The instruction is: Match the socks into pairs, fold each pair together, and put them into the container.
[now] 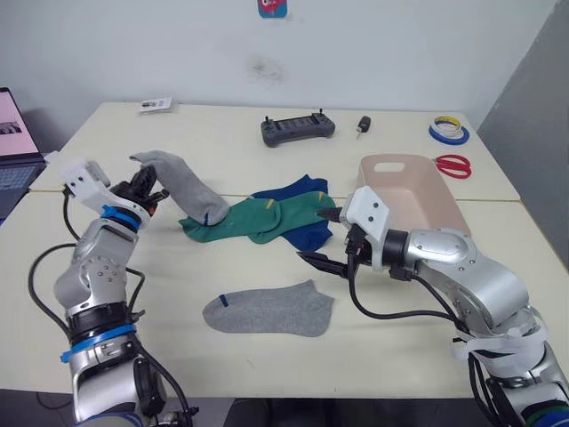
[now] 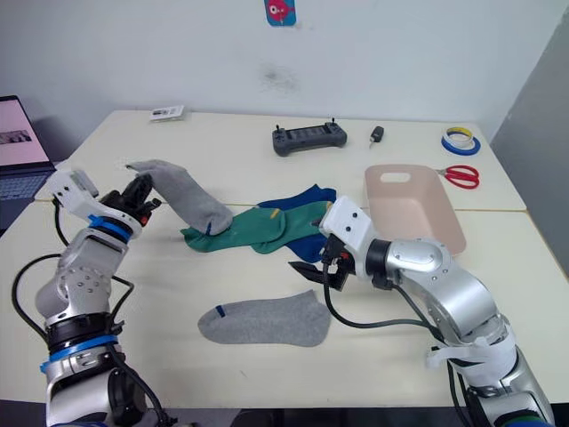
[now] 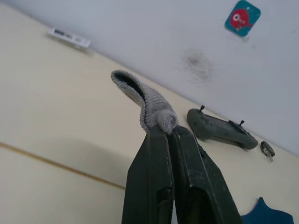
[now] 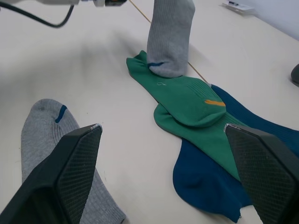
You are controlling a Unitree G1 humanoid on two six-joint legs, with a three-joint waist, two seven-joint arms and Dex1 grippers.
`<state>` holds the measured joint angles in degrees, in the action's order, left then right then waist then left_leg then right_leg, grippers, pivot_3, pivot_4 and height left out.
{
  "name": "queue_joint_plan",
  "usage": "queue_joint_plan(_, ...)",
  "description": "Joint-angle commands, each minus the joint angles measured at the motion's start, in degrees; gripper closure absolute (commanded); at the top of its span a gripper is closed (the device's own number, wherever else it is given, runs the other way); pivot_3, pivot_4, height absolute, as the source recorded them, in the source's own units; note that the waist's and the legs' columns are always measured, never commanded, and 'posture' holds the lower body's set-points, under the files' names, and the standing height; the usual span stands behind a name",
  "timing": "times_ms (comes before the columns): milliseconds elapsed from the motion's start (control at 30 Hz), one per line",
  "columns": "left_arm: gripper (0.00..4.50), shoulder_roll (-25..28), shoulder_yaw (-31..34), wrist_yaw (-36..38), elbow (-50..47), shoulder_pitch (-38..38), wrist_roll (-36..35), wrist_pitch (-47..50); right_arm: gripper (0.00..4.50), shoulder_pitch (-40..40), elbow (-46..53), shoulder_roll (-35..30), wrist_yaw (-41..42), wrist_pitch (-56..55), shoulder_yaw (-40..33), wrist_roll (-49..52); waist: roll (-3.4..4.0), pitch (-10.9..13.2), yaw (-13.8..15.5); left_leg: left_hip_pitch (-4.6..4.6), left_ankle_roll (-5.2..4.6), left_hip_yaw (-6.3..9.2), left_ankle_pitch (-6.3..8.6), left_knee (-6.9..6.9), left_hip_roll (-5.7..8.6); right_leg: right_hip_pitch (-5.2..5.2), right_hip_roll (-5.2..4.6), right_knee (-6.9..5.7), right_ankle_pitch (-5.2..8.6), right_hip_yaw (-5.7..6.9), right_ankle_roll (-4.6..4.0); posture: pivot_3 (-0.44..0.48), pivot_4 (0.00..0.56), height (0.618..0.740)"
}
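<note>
My left gripper [image 1: 142, 184] is shut on the cuff of a grey sock [image 1: 185, 187], lifting it; the sock's toe still rests on the green socks [image 1: 267, 216]. Those green socks lie on blue socks [image 1: 307, 229] at mid-table. A second grey sock [image 1: 268, 311] lies flat near the front edge. My right gripper [image 1: 324, 237] hangs open well above the table, right of the pile, with nothing between its fingers. The beige-pink container [image 1: 418, 203] stands behind my right arm. In the right wrist view the lifted grey sock [image 4: 171, 32] hangs over the green socks [image 4: 187, 100].
A black controller [image 1: 297, 129], a small black key-like object [image 1: 363, 124], tape rolls [image 1: 449, 132] and red scissors [image 1: 453, 165] lie along the back of the table. A laptop [image 1: 16, 147] sits at the far left. A white label [image 1: 155, 105] lies at the back left.
</note>
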<state>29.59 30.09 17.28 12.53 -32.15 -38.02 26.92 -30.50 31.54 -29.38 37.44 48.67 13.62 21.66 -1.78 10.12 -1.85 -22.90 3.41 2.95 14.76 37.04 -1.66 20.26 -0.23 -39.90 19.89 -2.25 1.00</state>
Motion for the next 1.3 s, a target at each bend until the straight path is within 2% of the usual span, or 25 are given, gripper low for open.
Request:
queue_joint_plan(33, 4.44, 3.69, -0.05, 2.35, -5.0, -1.49, 0.36, -0.89, 0.0, 0.28, 2.8, -0.1, 0.32, -1.12, -0.93, 0.95, 0.0, 0.0, 0.06, 0.0, 0.0, 0.01, 0.0, 0.0, 0.0, 0.0, 0.0, 0.0, 0.0, 0.0, 0.0, 0.0, 0.15, 0.74)
queue_joint_plan(167, 4.44, 5.7, -1.7, 4.15, -9.48, 0.61, 1.38, -0.47, 0.0, 0.69, 2.82, -0.03, 0.58, -1.52, -0.8, 1.0, 0.0, 0.0, 0.09, 0.0, 0.0, 0.0, 0.0, 0.01, 0.02, -0.02, -0.02, 0.02, 0.0, -0.01, 0.0, 0.0, 0.15, 0.74)
queue_joint_plan(333, 4.44, 9.1, -7.54, 8.15, -16.84, 5.79, 4.91, 1.05, 0.0, 1.69, 3.01, -0.95, 1.41, -2.01, -0.93, 1.14, 0.03, 0.01, 0.06, 0.0, 0.0, -0.01, 0.0, -0.02, 0.01, -0.01, -0.02, 0.03, 0.0, -0.02, 0.0, 0.0, 0.15, 0.74)
queue_joint_plan(633, 4.44, 8.47, -25.16, 13.66, -31.46, 17.42, 8.21, 8.47, 0.0, 6.9, 5.19, -8.68, 5.37, -1.9, -4.38, 2.62, 0.06, 0.04, 0.17, -0.01, -0.2, -0.04, 0.12, -0.02, 0.02, -0.03, -0.02, 0.05, 0.0, -0.07, 0.0, 0.0, 0.15, 0.74)
queue_joint_plan(833, 4.44, 6.9, -36.05, 18.28, -31.6, 17.51, 10.96, 10.16, 0.0, 9.29, 5.63, -12.62, 5.9, -2.58, -6.15, 2.49, 0.06, 0.04, 0.11, 0.0, -0.24, -0.03, 0.13, -0.03, 0.02, -0.04, 0.02, 0.05, 0.0, -0.07, 0.0, 0.0, 0.15, 0.74)
queue_joint_plan(933, 4.44, 4.01, -40.47, 18.98, -29.55, 15.63, 12.78, 10.21, 0.0, 10.08, 5.65, -13.45, 5.33, -2.62, -7.05, 2.36, 0.11, 0.07, 0.18, 0.0, -0.24, -0.05, 0.13, -0.03, 0.05, -0.04, 0.03, 0.05, 0.01, -0.09, 0.0, 0.0, 0.15, 0.74)
queue_joint_plan(1033, 4.44, 0.95, -42.8, 19.37, -28.55, 13.85, 13.17, 11.27, 0.0, 10.61, 5.96, -13.82, 4.95, -2.46, -7.48, 2.24, 0.1, 0.07, 0.21, 0.0, -0.24, -0.04, 0.13, -0.02, 0.05, -0.05, 0.03, 0.05, 0.01, -0.08, 0.0, 0.0, 0.15, 0.74)
queue_joint_plan(1167, 4.44, -0.11, -43.16, 21.05, -29.42, 13.31, 11.88, 13.95, 0.0, 11.3, 6.45, -14.11, 4.6, -2.39, -7.69, 2.34, 0.11, 0.07, 0.04, 0.0, -0.24, -0.06, 0.13, -0.02, 0.05, -0.05, 0.04, 0.06, 0.01, -0.12, 0.0, 0.0, 0.15, 0.74)
queue_joint_plan(1300, 3.53, 1.24, -42.25, 22.58, -30.92, 13.51, 11.92, 15.12, 0.0, 12.09, 6.79, -14.36, 4.5, -2.49, -7.71, 2.32, 0.11, 0.07, 0.11, 0.0, -0.24, -0.01, 0.13, -0.03, 0.02, -0.05, 0.08, 0.04, 0.01, -0.09, 0.0, 0.0, 0.15, 0.74)
